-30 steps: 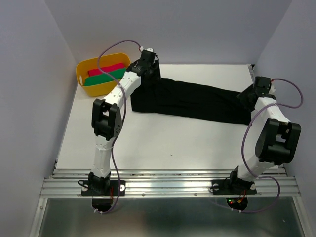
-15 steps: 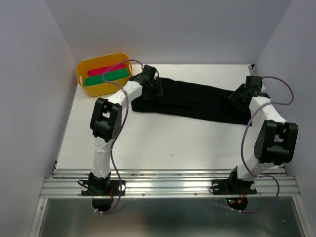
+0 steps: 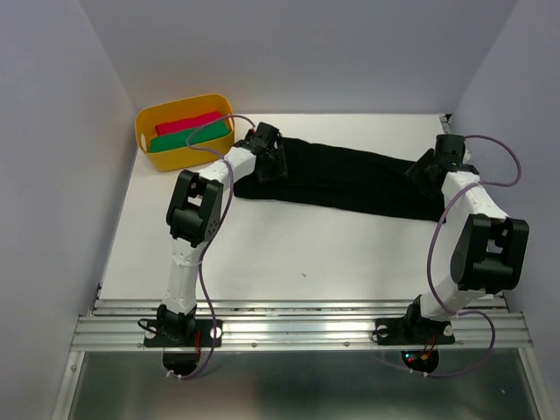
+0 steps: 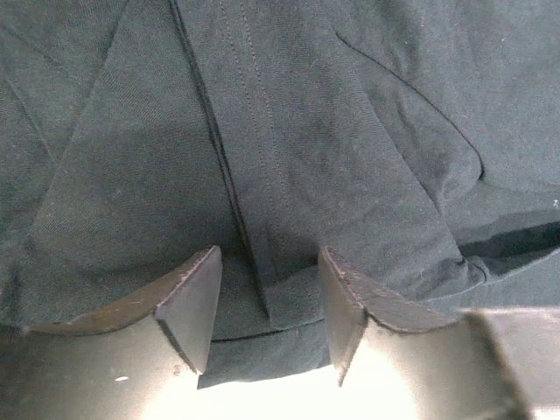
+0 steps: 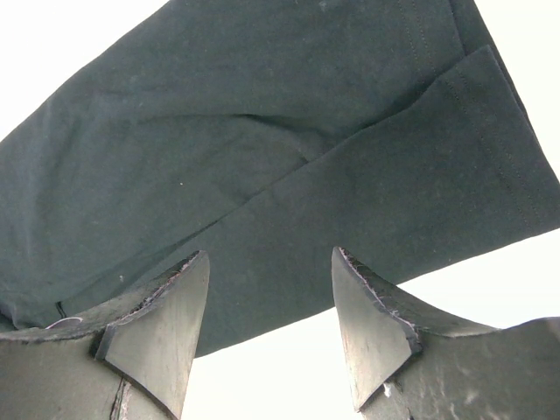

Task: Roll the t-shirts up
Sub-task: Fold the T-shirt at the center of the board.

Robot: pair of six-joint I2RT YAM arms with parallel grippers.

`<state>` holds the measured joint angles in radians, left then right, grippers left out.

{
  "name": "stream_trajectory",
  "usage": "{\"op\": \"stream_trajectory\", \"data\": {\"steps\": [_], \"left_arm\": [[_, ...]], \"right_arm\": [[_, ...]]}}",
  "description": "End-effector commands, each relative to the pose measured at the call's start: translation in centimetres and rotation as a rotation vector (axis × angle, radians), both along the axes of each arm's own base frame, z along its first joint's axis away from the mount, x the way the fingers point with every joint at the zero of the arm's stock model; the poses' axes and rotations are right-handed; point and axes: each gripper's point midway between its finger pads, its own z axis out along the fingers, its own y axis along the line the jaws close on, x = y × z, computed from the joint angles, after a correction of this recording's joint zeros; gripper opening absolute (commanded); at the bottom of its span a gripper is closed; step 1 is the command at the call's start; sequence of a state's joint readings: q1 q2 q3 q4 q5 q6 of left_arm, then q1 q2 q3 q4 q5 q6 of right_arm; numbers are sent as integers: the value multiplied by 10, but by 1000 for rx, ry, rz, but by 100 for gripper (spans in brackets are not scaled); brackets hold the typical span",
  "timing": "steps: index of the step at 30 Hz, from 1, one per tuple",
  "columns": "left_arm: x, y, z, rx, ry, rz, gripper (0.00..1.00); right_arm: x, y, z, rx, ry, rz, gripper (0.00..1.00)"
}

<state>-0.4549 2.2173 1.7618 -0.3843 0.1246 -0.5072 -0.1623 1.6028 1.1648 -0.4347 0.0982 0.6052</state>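
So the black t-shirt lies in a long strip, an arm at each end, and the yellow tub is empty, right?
Not empty: the top external view shows the yellow tub holding a red bundle and a green bundle. The rest stands.

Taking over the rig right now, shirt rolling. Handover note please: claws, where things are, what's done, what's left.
Left claw: open, low over the left end of the black t-shirt, with a folded seam lying between its fingers.
Right claw: open, over the shirt's right end, holding nothing.
T-shirt: flat on the table, folded into a long narrow band running left to right across the far half.
Yellow tub: far left corner, holding a red bundle and a green bundle.
Done: the black shirt is folded into a band.
Left: roll it up from one end; no roll is started.
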Motion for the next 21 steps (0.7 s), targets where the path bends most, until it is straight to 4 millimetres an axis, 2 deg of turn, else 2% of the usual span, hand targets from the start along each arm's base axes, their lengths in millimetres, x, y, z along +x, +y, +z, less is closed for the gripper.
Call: {"op": "stream_trajectory", "data": {"steps": [1, 7, 10, 12, 18, 21], "left_arm": [[5, -10, 9, -28, -28, -13, 55], [9, -19, 10, -39, -34, -29, 38], [9, -22, 14, -44, -40, -35, 21], [11, -24, 18, -48, -49, -38, 1], [28, -30, 45, -72, -114, -37, 0], [35, -38, 51, -91, -133, -49, 0]], "right_arm": [[7, -7, 17, -32, -40, -8, 64], [8, -8, 19, -37, -43, -10, 64], [8, -8, 18, -36, -40, -12, 64], [9, -8, 18, -37, -42, -12, 64], [8, -9, 20, -44, -42, -10, 64], [8, -9, 21, -45, -41, -9, 64]]}}
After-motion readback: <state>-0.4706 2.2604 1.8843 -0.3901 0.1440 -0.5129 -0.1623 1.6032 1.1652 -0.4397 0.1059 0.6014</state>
